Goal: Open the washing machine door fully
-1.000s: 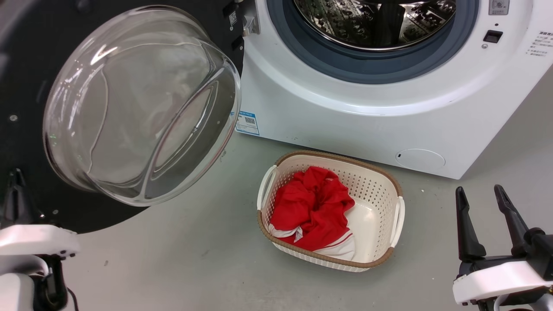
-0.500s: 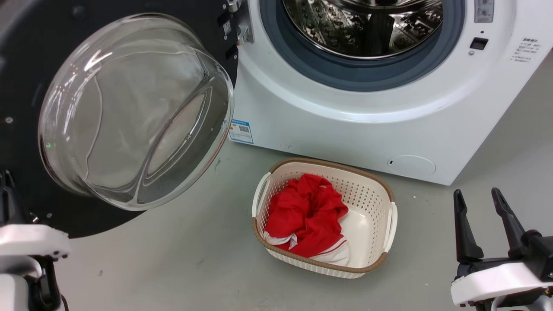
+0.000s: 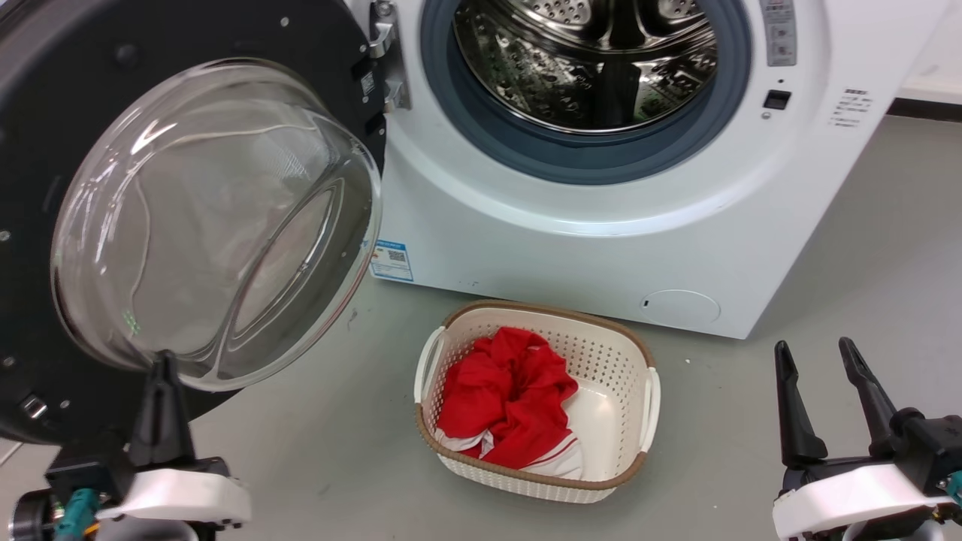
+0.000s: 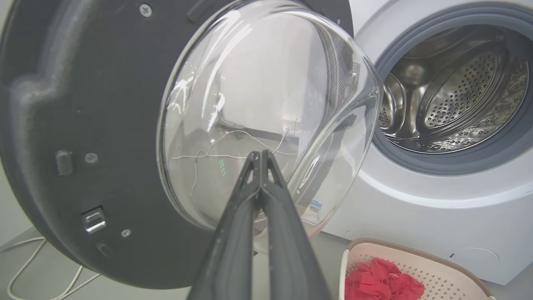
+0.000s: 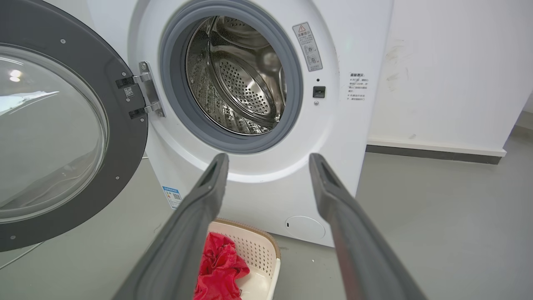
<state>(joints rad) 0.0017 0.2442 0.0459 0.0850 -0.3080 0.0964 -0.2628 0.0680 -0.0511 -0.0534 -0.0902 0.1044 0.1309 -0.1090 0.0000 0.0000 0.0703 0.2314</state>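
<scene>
ACCESS: drum mouth point(image 3: 586, 68) is standing open | LEFT: washing machine door point(image 3: 188, 30) is projecting outward, its glass bowl point(image 3: 210, 218) bulging | LOW: basket point(image 3: 545, 308) is occupying floor point(image 3: 736, 421) before washing machine point(image 3: 571, 248) | RIGHT: floor is lying bare

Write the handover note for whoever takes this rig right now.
Left gripper: shut, empty, tips before the door's glass bowl; contact unclear.
Right gripper: open, empty, low on the right.
Washing machine door: swung wide on its hinge; washing machine drum exposed. Laundry basket with red garment on the floor in front.
Done: door open wide.
Left: check it is at its stop; push further if not.
</scene>
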